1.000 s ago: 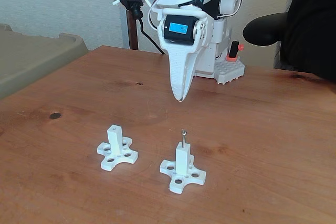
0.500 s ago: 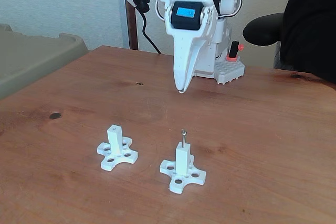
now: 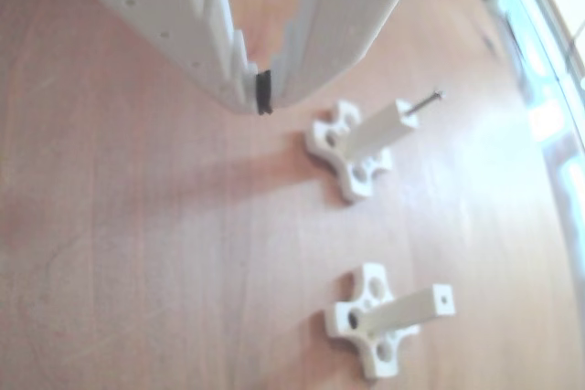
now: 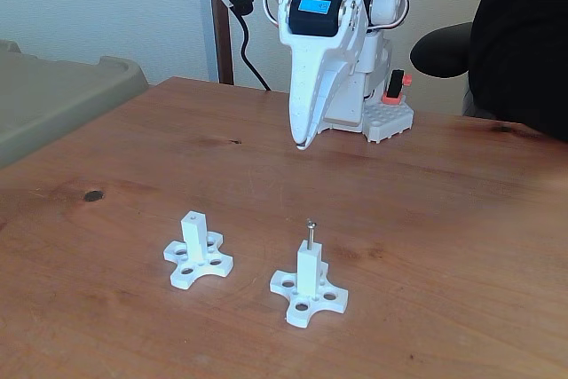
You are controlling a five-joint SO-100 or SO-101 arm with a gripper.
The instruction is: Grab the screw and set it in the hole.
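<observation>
Standing upright in the top of the right-hand post (image 4: 308, 271), the screw (image 4: 311, 233) already sits in the hole, its small head up and most of its shank showing above the white end face. In the other view the same screw (image 3: 421, 104) pokes out of its post (image 3: 381, 128), while the second post (image 3: 409, 309) shows its own hole (image 3: 443, 298) open and unfilled; in the fixed view that second post (image 4: 194, 235) stands to the left, well apart from the first. Both cross-shaped bases rest on the wooden table (image 4: 444, 219) near the front edge.

The gripper (image 4: 302, 143) hangs above the table on the far side of the posts, well apart from the screw, fingers pressed together at the tip with nothing between them; the other view shows the tips (image 3: 260, 98) meeting, though its blur leaves a slim gap possible.

By my reading the placing step is done and the arm is at the retreat stage. Whatever comes next calls for little: keeping clear of the right-hand post so the screw is not knocked, since it looks only loosely seated, and settling the arm away from both posts.
</observation>
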